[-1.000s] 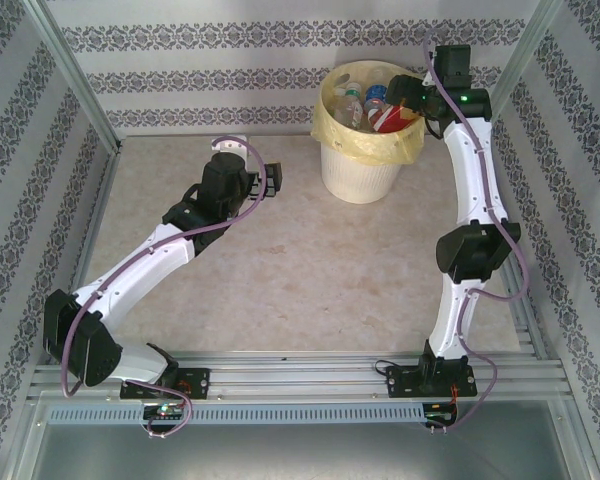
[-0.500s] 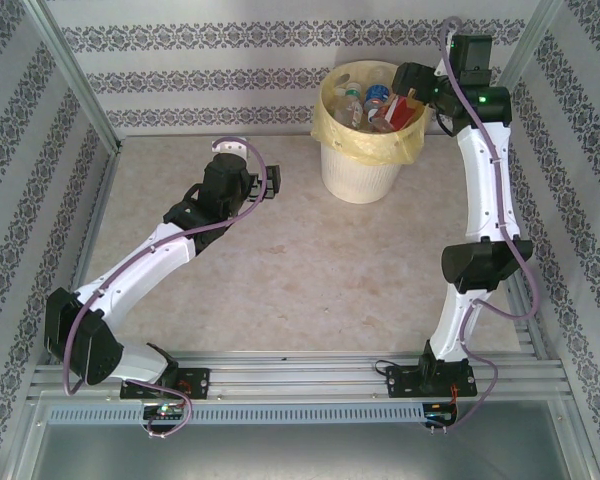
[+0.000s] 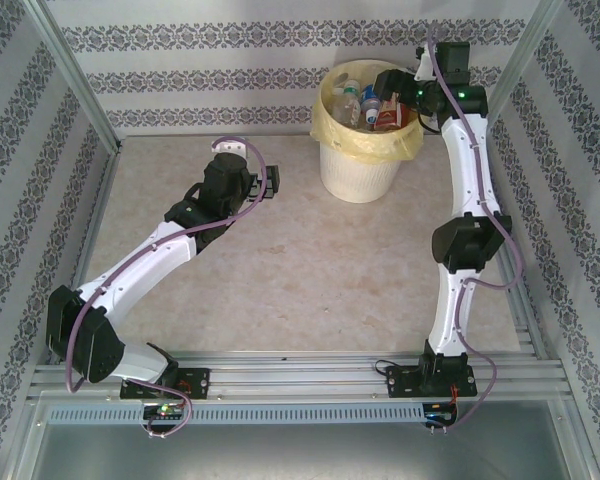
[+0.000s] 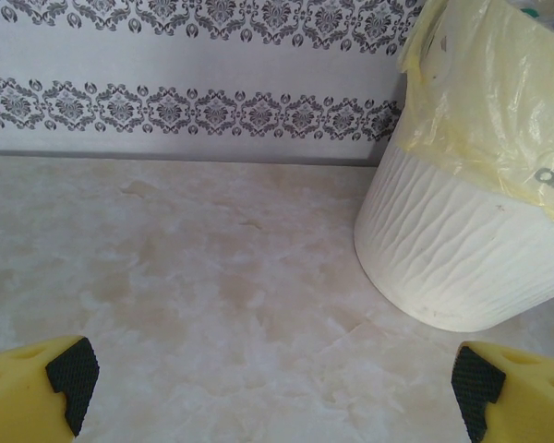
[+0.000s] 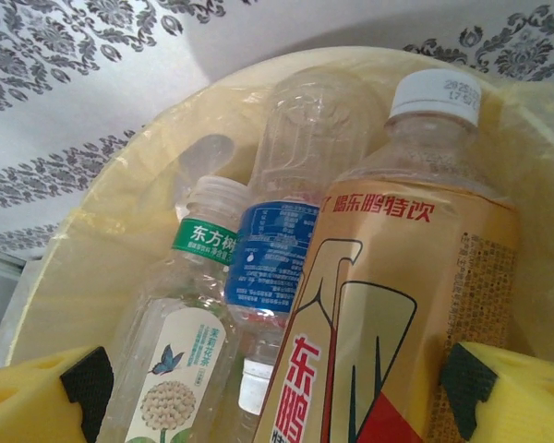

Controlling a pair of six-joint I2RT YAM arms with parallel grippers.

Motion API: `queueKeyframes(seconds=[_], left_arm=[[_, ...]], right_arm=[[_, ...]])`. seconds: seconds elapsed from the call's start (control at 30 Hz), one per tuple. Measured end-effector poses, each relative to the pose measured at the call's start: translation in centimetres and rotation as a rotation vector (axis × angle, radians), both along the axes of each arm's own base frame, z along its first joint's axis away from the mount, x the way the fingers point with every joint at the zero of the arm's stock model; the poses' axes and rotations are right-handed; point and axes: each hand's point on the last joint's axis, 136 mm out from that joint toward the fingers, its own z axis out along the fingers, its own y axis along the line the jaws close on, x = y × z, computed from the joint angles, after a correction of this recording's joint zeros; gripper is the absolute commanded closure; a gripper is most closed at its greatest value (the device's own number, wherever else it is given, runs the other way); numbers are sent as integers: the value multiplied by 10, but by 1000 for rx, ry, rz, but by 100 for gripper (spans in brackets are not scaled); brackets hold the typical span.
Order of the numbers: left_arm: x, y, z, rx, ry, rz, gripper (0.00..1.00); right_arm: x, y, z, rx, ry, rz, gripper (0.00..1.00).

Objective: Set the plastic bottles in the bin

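The overhead camera sits above and behind me, looking down and forward across the whole tabletop (image 3: 310, 260) to the patterned back wall (image 3: 230, 60). My left wrist camera rides low over the tabletop, facing that same wall, with the bin (image 4: 452, 249) close on its right. My right wrist camera looks from very near straight into the bin's mouth. All three views share the bin and the wall.

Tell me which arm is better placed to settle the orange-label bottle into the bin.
Right: the right gripper hangs over the bin, straddling the orange-label bottle; the left gripper is out beside it.
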Motion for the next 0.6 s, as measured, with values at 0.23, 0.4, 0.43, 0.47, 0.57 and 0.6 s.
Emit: queueKeyframes(seconds=[0.23,0.4,0.43,0.47,0.57,0.6], left_arm=[[7,-2,-19,21,41,1,0],[7,-2,-32,40,76,3,0],[8,-2,-31,40,75,3,0],[8,-2,-30,38,72,4,0],[9,0,-28,34,68,14,0],[9,1,-28,36,68,22,1]], right_arm=[[0,0,0,-19,-23,-10,6],[-12,2,11,-23,8,-10,5],[-16,4,15,-23,10,-7,5],[-20,7,20,-24,6,-1,4],[-34,17,35,-28,-16,12,2],[-43,19,41,-32,-23,12,2]])
